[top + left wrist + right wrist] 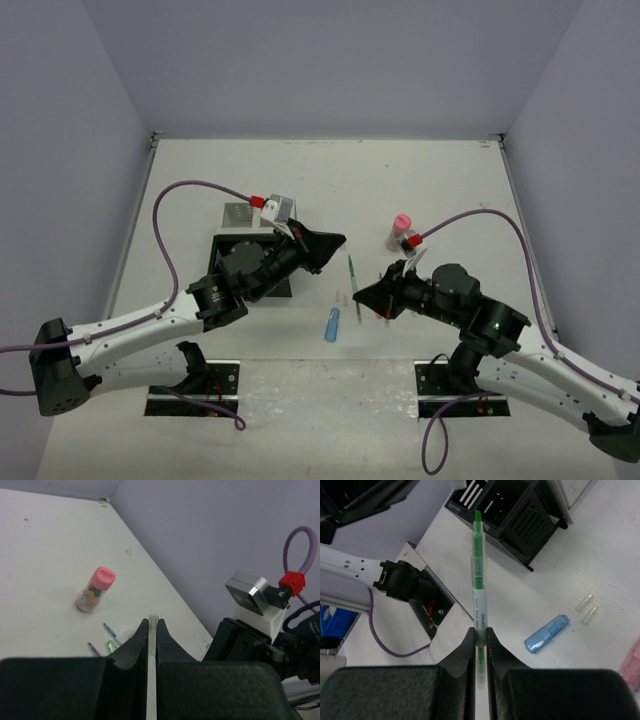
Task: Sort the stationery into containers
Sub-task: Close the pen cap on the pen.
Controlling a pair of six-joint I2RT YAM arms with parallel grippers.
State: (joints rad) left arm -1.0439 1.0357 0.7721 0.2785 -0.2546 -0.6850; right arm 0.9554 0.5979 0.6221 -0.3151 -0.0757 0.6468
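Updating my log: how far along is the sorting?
Done: cannot tell, the organiser is mostly hidden. In hand: right gripper holds green pen, left gripper a clear tube. Left: blue capsule, pink-capped bottle, two clear caps on the table.

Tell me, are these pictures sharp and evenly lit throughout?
Top external view: soft, even light, only faint shadows on the table. Left wrist view: the left gripper, dark and shut on a clear thin piece, looks soft near the lens; the pink-capped bottle is sharper. Right wrist view: the green pen in the right gripper is crisp, its print visible.
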